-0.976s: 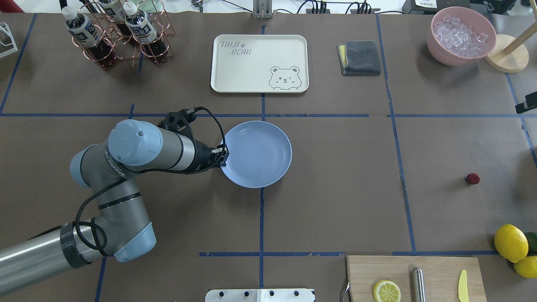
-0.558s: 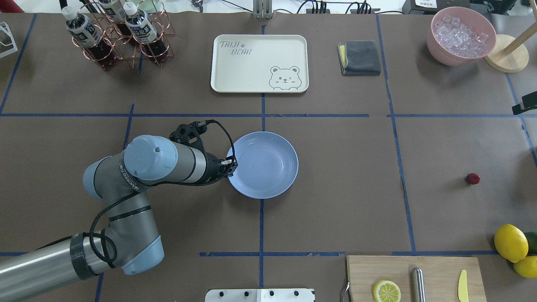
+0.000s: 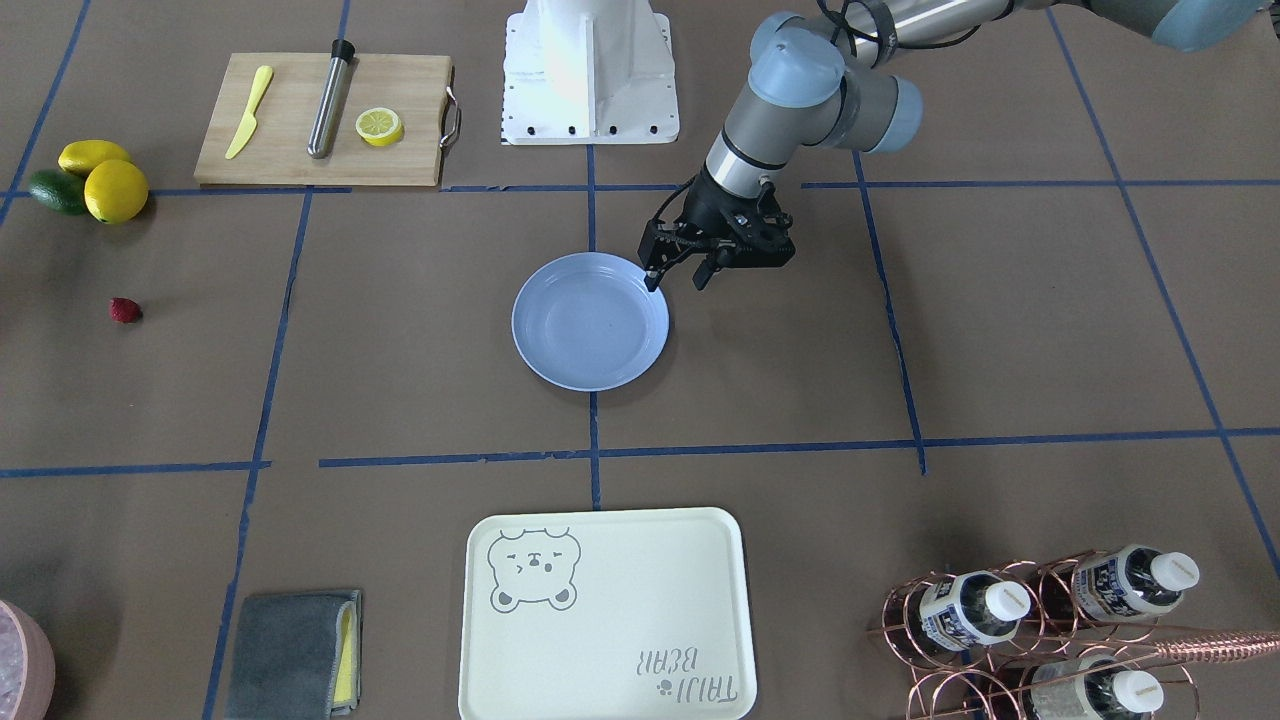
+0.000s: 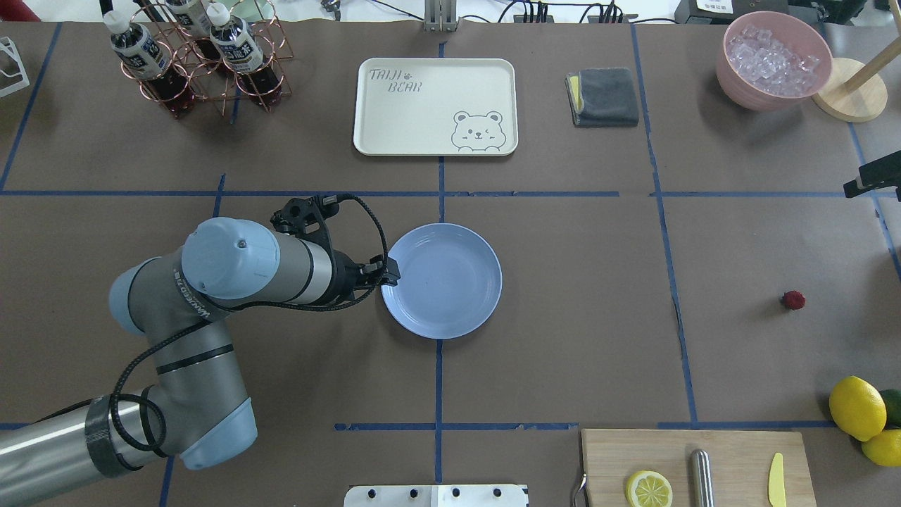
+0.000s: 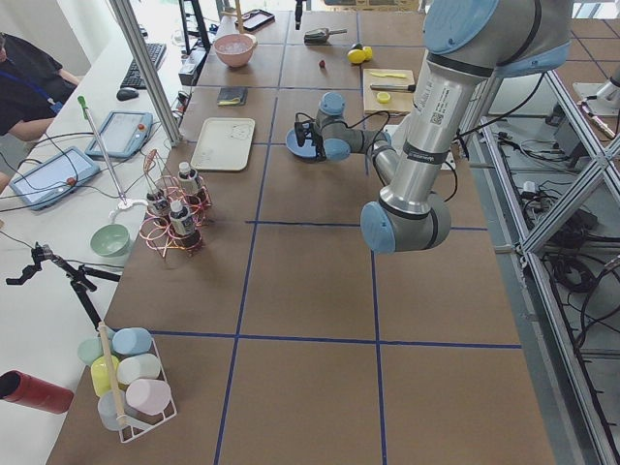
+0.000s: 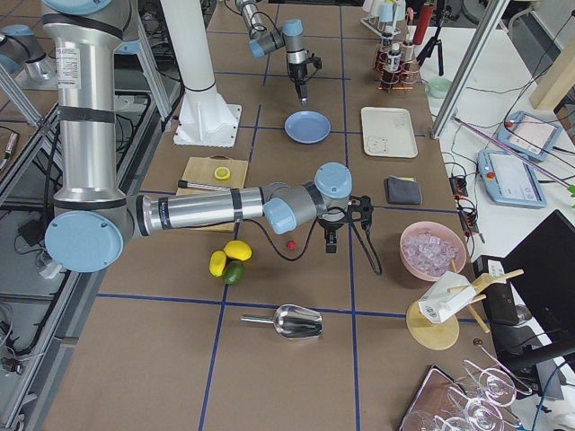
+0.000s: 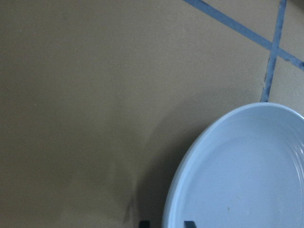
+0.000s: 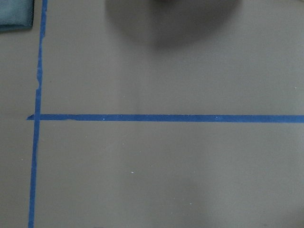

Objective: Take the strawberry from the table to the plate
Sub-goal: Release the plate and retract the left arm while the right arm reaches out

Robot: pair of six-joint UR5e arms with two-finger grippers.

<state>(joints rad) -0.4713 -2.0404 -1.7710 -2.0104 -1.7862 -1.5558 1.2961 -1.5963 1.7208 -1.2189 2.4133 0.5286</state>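
The strawberry (image 4: 792,300) is a tiny dark-red berry lying alone on the brown table (image 4: 563,338) at the right, also seen in the front view (image 3: 125,310). The light-blue plate (image 4: 442,280) lies flat and empty near the table's middle. My left gripper (image 3: 679,278) is open at the plate's left rim, one fingertip (image 3: 654,279) at the rim and the other outside it. In the left wrist view the plate's rim (image 7: 175,190) runs between the two tips. My right gripper (image 6: 331,239) hovers near the strawberry (image 6: 290,243); it is open.
A cream bear-printed tray (image 4: 436,105) and a grey cloth (image 4: 603,96) lie at the back. A bottle rack (image 4: 200,60) stands back left, a pink ice bowl (image 4: 773,60) back right. Lemons (image 4: 857,407) and a cutting board (image 4: 697,468) are at the front right.
The plate slid to the right and toward the robot with the left gripper at its rim, then settled flat. The left arm's elbow drew back left. The right arm's black end edged in.
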